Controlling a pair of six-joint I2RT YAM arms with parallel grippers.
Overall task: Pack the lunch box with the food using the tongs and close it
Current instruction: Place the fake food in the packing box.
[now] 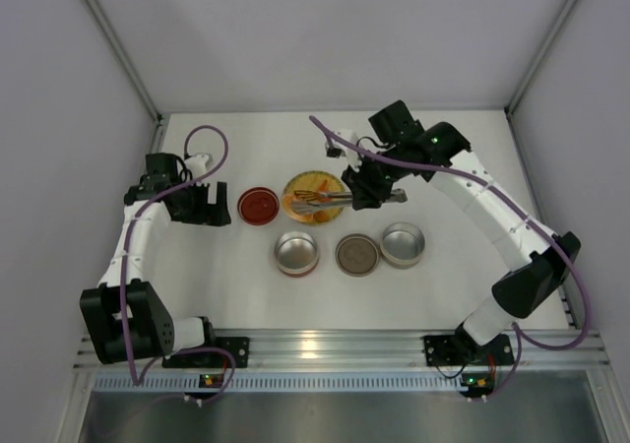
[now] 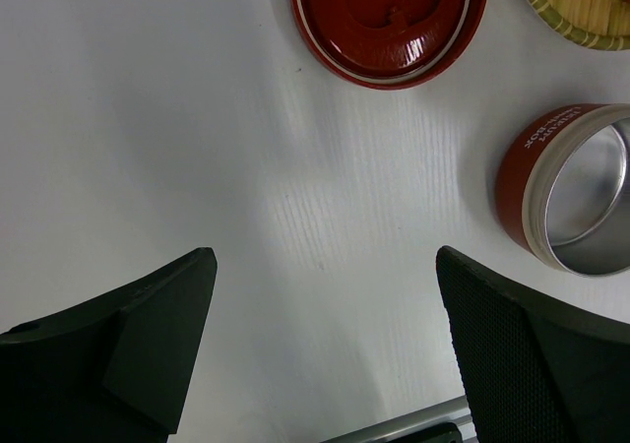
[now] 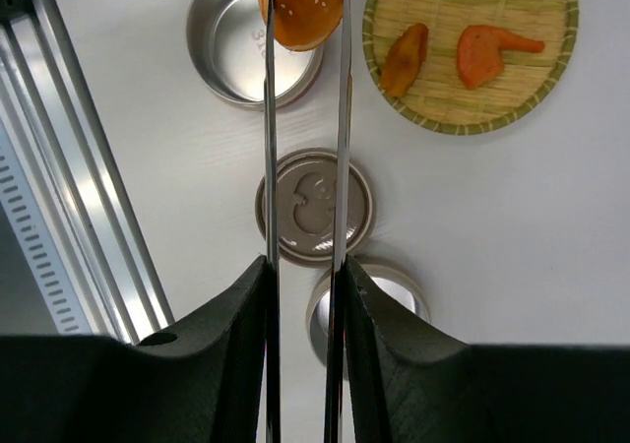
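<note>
My right gripper (image 3: pixel 305 266) (image 1: pixel 371 189) is shut on the silver tongs (image 3: pixel 269 118) (image 1: pixel 320 200), squeezing their two arms close together. The tong tips pinch a brown-orange piece of food (image 3: pixel 303 5) with pale seeds on it. In the right wrist view that piece lies over the rim of an open lunch box tin (image 3: pixel 231 54) (image 1: pixel 296 253). Two more orange food pieces (image 3: pixel 406 57) (image 3: pixel 487 51) rest on the yellow woven plate (image 3: pixel 551 79) (image 1: pixel 313 182). My left gripper (image 2: pixel 325 256) (image 1: pixel 202 207) hangs open over bare table, left of the red lid (image 2: pixel 389 20) (image 1: pixel 259 207).
A beige inner lid (image 3: pixel 315 207) (image 1: pixel 357 255) and a second silver tin (image 3: pixel 389 290) (image 1: pixel 403 244) lie in a row with the red-walled tin (image 2: pixel 532 182). An aluminium rail (image 1: pixel 325 345) runs along the near edge. White walls close in the back and sides.
</note>
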